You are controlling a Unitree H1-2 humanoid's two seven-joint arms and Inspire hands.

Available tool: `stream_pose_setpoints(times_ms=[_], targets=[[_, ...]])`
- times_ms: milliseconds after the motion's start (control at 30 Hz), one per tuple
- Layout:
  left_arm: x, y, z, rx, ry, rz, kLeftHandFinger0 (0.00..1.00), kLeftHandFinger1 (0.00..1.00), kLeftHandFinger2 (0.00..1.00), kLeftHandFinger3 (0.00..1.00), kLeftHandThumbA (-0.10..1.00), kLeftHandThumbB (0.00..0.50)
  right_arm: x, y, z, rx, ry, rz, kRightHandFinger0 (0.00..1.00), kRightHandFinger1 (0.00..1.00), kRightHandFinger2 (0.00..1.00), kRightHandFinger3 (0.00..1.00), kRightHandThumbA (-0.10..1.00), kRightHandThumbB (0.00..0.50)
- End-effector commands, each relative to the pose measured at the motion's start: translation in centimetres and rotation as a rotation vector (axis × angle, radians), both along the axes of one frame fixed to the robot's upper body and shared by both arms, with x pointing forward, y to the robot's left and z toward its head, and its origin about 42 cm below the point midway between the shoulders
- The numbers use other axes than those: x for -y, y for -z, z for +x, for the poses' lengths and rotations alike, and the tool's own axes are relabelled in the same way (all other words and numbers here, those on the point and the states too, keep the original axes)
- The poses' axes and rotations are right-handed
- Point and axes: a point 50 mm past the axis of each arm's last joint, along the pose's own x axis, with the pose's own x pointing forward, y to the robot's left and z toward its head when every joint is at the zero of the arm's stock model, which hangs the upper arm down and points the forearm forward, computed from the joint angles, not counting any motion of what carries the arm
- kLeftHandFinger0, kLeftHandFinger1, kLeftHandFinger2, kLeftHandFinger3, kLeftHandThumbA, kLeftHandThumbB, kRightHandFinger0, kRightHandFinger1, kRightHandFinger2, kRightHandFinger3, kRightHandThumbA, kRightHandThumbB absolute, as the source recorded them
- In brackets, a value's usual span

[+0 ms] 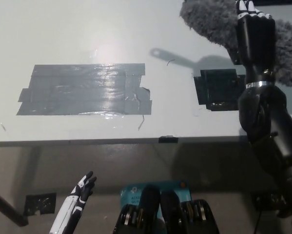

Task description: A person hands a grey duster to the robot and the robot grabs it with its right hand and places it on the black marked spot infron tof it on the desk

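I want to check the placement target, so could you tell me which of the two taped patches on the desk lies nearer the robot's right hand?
The small black patch, just beside the right hand holding the duster; the large grey patch lies far left.

duster (pixel 211 19) above desk (pixel 63 34) | marked spot (pixel 219 87) below it, right of tape patch (pixel 85 90)

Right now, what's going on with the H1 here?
The black right hand is shut on the grey duster and holds it in the air at the far right of the desk, beyond the black marked spot, which lies bare. No person is in view. The white left hand rests low below the desk edge, fingers apart. A patch of grey tape lies on the left of the desk.
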Motion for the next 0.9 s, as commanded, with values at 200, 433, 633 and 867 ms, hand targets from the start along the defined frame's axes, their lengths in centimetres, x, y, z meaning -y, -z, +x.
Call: stream_pose_setpoints(times_ms=[200,433,633,867], targets=[[-0.4,-1.0,0.3,0.059,0.026,0.01,1.0,1.0,1.0,1.0,1.0,0.183,0.7,1.2,3.0,-0.149,-0.063,0.007,0.01,0.38,0.73,0.63,-0.1,0.239],[-0.3,-0.9,0.3,0.062,0.033,0.013,1.0,1.0,1.0,1.0,1.0,0.178,1.8,3.4,3.6,-0.663,-0.132,-0.025,1.0,1.0,1.0,1.0,0.59,0.448],[-0.4,-0.8,0.1,0.069,0.04,0.018,1.0,1.0,1.0,1.0,1.0,0.157,2.0,2.3,2.6,-0.929,-0.239,0.002,1.0,1.0,1.0,1.0,0.66,0.5],[-0.3,-0.4,-0.7,0.052,0.039,0.009,1.0,1.0,1.0,1.0,0.98,0.151,2.8,-0.9,-0.7,-1.164,-0.597,0.212,1.0,1.0,1.0,1.0,0.5,0.5]])
